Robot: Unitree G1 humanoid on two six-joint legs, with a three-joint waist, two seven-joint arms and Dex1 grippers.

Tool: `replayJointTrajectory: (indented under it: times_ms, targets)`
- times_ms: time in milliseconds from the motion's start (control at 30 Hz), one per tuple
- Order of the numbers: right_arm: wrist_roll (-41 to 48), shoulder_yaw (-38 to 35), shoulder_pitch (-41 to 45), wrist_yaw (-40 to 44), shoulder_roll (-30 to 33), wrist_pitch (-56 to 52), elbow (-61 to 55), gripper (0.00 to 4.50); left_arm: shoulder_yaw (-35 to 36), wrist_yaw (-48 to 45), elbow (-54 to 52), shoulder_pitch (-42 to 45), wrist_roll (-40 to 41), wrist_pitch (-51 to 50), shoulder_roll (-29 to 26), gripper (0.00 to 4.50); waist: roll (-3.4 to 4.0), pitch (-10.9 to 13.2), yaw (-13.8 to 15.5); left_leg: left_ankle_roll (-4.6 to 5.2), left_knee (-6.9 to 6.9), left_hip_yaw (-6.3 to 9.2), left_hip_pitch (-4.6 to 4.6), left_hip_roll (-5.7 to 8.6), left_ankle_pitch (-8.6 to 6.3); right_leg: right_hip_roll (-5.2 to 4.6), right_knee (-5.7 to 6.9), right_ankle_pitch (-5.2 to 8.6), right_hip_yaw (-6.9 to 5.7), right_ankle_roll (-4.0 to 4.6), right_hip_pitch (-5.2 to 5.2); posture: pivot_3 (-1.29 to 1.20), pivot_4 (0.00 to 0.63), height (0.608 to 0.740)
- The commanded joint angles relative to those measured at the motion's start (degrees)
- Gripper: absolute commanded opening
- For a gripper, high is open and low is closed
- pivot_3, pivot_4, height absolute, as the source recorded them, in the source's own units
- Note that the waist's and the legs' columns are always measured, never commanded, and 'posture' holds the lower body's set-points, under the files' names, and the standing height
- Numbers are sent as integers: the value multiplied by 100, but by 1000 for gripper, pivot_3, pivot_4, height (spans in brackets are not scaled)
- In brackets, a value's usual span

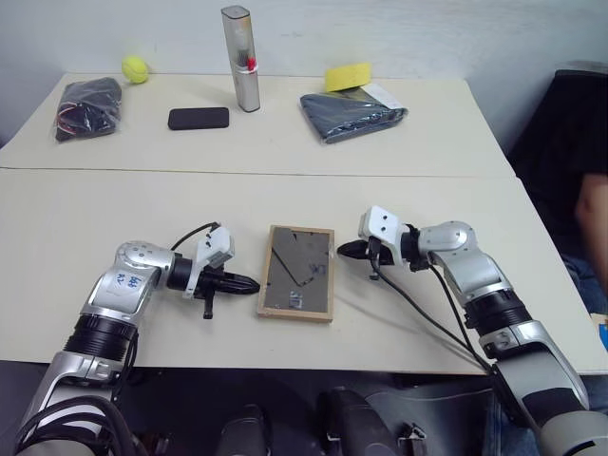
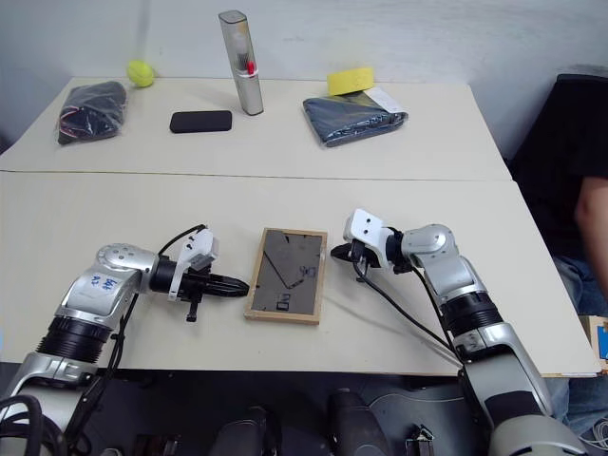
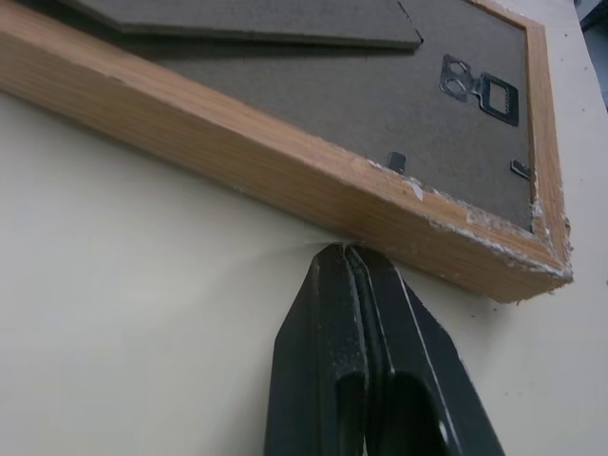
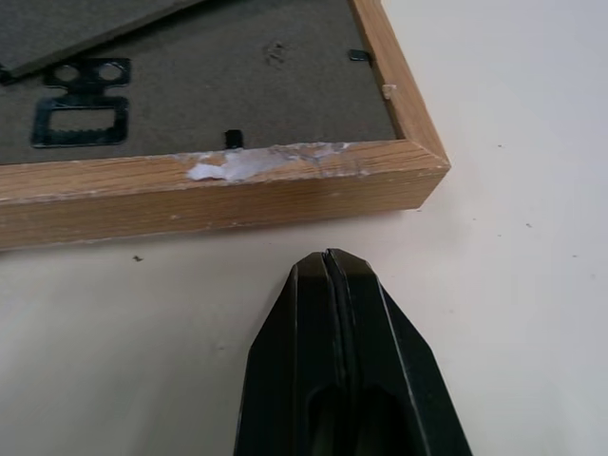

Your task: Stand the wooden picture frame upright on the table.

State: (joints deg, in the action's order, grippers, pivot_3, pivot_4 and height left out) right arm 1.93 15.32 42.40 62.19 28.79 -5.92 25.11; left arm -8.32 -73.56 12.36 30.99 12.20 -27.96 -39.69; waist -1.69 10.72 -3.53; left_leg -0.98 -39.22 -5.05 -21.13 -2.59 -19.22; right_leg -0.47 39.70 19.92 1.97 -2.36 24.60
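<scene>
Wooden picture frame [image 1: 297, 273] flat, back up, near counter [image 1: 114, 204] front edge. Left pincer [image 1: 251, 284] clenched, tip touching frame side; right pincer [image 1: 342, 250] clenched, just beside opposite side. Phone [image 1: 199, 118], pouches well behind.

The black pincer [image 4: 331, 258], fingers pressed together, hovers over the cream counter [image 4: 513, 237] just short of the flat-lying light-wood picture frame's [image 4: 237, 195] corner.

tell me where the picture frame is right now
The wooden picture frame lies back-up on the near table, between the left gripper and right gripper.
</scene>
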Motion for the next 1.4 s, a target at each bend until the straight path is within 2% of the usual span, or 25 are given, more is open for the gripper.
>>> replayJointTrajectory:
  times_ms: [33,200,433,467,667,767,833,933,1100,1200,1333,1400]
  targets:
    - [-178,19,18,105,221,163,-143,0,93,227,144,-22,47,-917,-232,877,2,-2,10,1,0,0,1,0,0,0,1,0,0,0,-2,0,150,740]
    - [-432,370,-320,945,944,449,-1106,0,576,208,-23,108,1326,-4211,-468,2275,2,-2,-12,2,1,2,1,0,0,3,5,1,0,1,-1,0,150,740]
    - [-584,683,-554,1249,1081,414,-1762,0,671,868,-260,115,1762,-5168,-175,4393,6,-12,24,1,4,6,11,0,0,2,0,1,-1,2,-10,0,150,740]
    - [-613,706,-559,1239,1050,427,-1797,0,643,940,-297,139,1806,-5237,-106,4452,8,-17,30,0,4,7,14,2,0,0,0,1,-1,2,-12,0,150,740]
    - [-671,793,-557,1196,841,287,-1921,0,124,1201,-593,191,1875,-5248,229,4452,9,-32,62,1,4,8,22,6,0,-3,-7,1,-2,2,-24,0,150,740]
    - [-717,834,-551,1121,698,239,-1914,0,33,1498,-555,367,1924,-5333,798,4452,17,-48,91,0,4,10,27,6,0,-3,-12,1,-4,2,-31,0,150,740]
    - [-728,838,-551,1108,663,213,-1917,0,49,1579,-596,450,2017,-5436,991,4452,17,-50,110,2,5,10,46,6,-1,-4,-18,1,-4,2,-51,0,150,740]
    - [-742,808,-585,1082,640,174,-1935,0,133,1658,-696,564,2168,-5623,1117,4452,17,-50,112,6,13,10,84,5,-9,-1,-32,2,-5,1,-94,0,150,740]
    - [-757,777,-681,1018,656,181,-1971,0,400,1749,-539,713,2308,-5719,1063,4452,17,-50,80,2,13,11,85,1,-10,4,-30,2,-5,1,-93,0,150,740]
    - [-768,745,-741,929,683,189,-2029,0,563,1734,-440,755,2373,-5628,929,3898,16,-49,56,1,13,11,85,1,-9,3,-30,3,-5,2,-93,0,150,740]
    - [-608,498,-854,944,903,25,-2218,0,879,1666,-361,839,2536,-5570,763,2739,17,-48,46,-1,14,12,81,0,-9,4,-29,3,-6,2,-88,0,150,740]
    - [-207,160,-861,1059,1067,-449,-2422,370,1015,1675,-358,860,2636,-5579,723,2142,17,-45,51,-2,13,13,80,1,-9,3,-31,3,-7,2,-88,0,150,740]
